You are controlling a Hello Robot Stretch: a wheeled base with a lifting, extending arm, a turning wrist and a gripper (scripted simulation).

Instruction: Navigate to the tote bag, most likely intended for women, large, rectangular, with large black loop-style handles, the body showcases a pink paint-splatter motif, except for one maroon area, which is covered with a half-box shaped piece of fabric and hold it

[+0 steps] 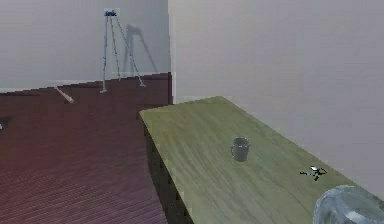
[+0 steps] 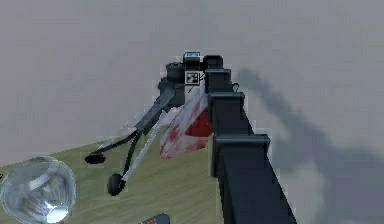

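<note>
Arm (image 2: 240, 170) at table (image 2: 95, 205); gripper (image 2: 106, 170) against table top, red-splattered bag (image 2: 185, 128) at table's far edge, cannot tell if held; glass bowl (image 2: 35, 190), mug (image 1: 240, 148) on table

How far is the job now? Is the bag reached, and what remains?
Reaching looks done: a pink-splattered white thing, likely the tote bag, shows beside the arm at the green table. In hand: the tool is next to it; I cannot tell whether it holds anything. Left: a sure hold, with the bag clear of the table.
</note>
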